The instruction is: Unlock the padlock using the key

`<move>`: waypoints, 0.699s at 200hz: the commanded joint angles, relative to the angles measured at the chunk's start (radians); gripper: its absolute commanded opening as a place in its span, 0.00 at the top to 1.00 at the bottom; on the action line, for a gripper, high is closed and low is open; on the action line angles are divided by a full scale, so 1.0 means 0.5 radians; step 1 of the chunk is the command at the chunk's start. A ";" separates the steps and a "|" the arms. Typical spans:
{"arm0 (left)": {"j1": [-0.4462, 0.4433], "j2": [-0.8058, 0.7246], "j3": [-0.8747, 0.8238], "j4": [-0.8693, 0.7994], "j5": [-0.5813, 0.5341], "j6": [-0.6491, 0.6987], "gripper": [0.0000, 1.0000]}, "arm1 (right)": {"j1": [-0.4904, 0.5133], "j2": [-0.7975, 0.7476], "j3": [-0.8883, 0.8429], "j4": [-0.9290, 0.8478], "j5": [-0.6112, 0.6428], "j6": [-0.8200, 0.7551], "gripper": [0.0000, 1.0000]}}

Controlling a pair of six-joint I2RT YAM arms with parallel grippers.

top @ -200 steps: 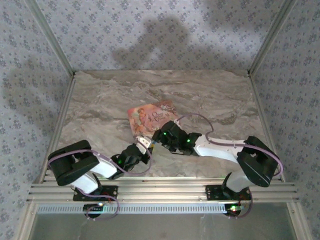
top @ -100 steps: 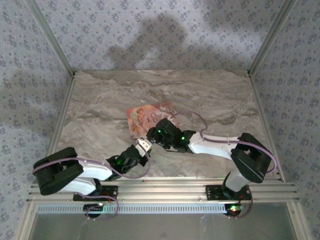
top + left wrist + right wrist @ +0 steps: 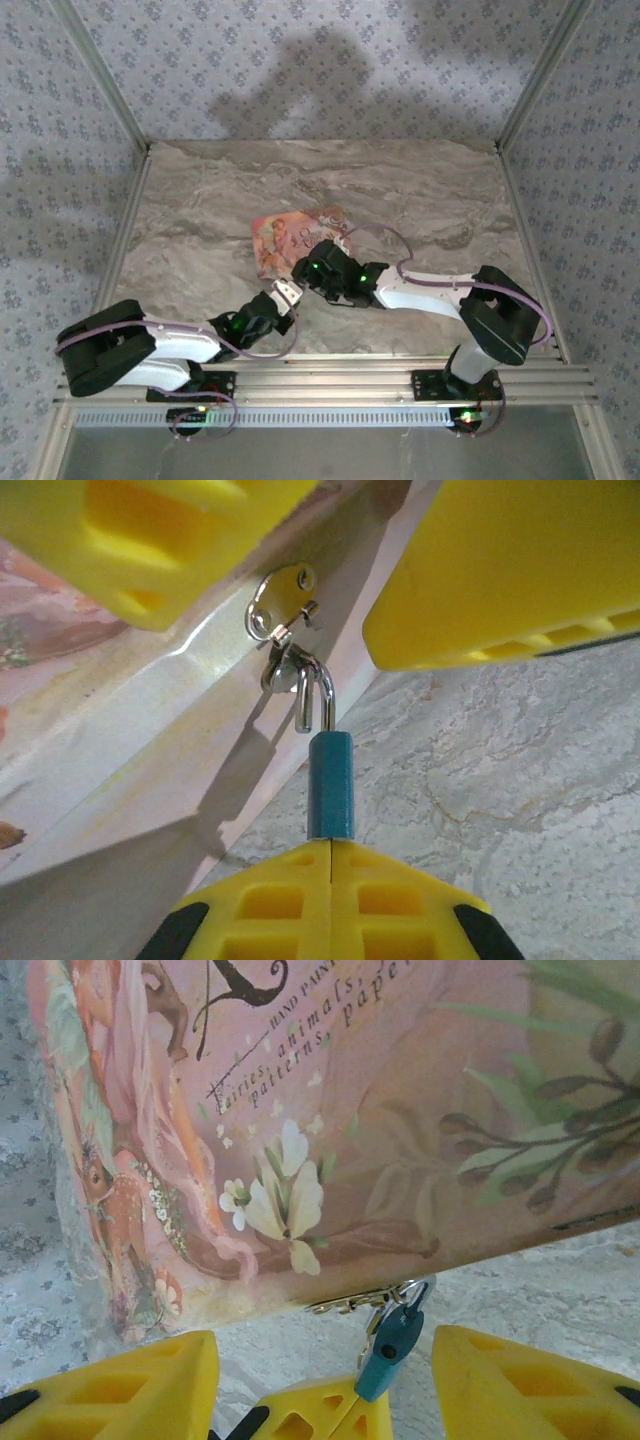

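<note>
**Padlock pinched in my left gripper at the box's hasp**

Padlock (image 3: 330,785): a small teal body, standing up out of the tips of my left gripper (image 3: 330,852). That gripper's two yellow fingers are pressed together around the lock's lower end, so I have it gripped. Its silver shackle (image 3: 318,695) hooks up through the ring of the hasp (image 3: 284,598) fixed to the pale front wall of the box (image 3: 330,1110). The lock therefore sits at the box's near edge, just below the rim of the pink picture lid. From my right wrist it looks tilted, with its top leaning toward the clasp.

My right gripper (image 3: 322,1348) is spread open. One yellow finger stands on each side of the padlock and of my left fingertips, and both are apart from the lock. From my left wrist those fingers (image 3: 500,580) show above the hasp, close over the box's front.

Seen from above, the box lies lid up near the middle of the marble table (image 3: 420,190). Both my arms reach in to its near edge, the left from the lower left and the right from the right side. The two grippers come close together there.
</note>
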 commanded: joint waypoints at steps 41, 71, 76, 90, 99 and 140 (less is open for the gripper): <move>-0.022 -0.261 0.078 -0.050 0.028 0.073 1.00 | 0.067 -0.236 -0.140 -0.073 0.169 0.004 0.39; -0.022 -0.243 0.097 -0.073 0.069 0.068 1.00 | 0.059 -0.396 -0.136 -0.253 0.233 -0.010 0.38; -0.022 -0.242 0.101 -0.072 0.076 0.066 1.00 | 0.061 -0.417 -0.150 -0.261 0.239 -0.008 0.39; -0.022 -0.242 0.113 -0.078 0.085 0.061 1.00 | 0.080 -0.465 -0.192 -0.261 0.254 0.013 0.43; -0.022 -0.241 0.125 -0.086 0.091 0.064 1.00 | 0.095 -0.481 -0.217 -0.255 0.258 0.028 0.47; -0.022 -0.260 0.128 -0.116 0.113 0.073 1.00 | 0.155 -0.403 -0.285 -0.152 0.217 0.098 0.58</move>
